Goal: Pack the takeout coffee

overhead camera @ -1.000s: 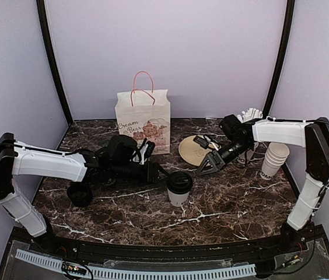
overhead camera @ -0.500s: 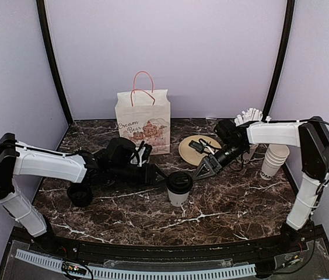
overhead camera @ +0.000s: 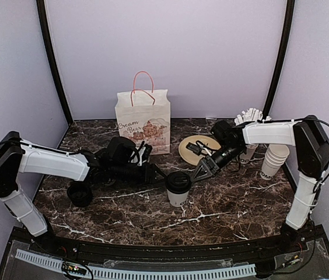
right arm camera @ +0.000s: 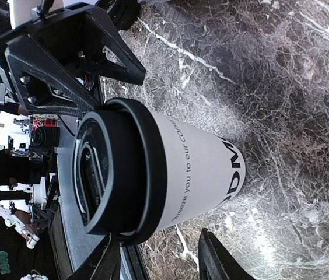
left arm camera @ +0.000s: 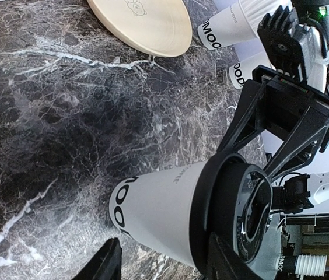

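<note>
One takeout coffee cup (overhead camera: 178, 188), white with a black lid, stands near the table's middle. My left gripper (overhead camera: 160, 173) is open just to its left, and my right gripper (overhead camera: 199, 172) is open just to its right. In the left wrist view the cup (left arm camera: 158, 213) fills the space ahead of my open fingers (left arm camera: 109, 265). In the right wrist view the cup (right arm camera: 193, 175) sits ahead of my open fingers (right arm camera: 217, 256). Neither gripper holds it. A black round lid (overhead camera: 80, 194) lies front left; I cannot tell if a cup is under it.
A paper bag (overhead camera: 143, 122) with pink handles stands at the back. A round wooden plate (overhead camera: 191, 151) lies behind the cup. A stack of lidless cups (overhead camera: 274, 160) and a cup of white sticks (overhead camera: 249, 116) stand at the right.
My right gripper has moved left and forward, closing in on the cup. My left gripper has barely moved. The cup has not moved.
</note>
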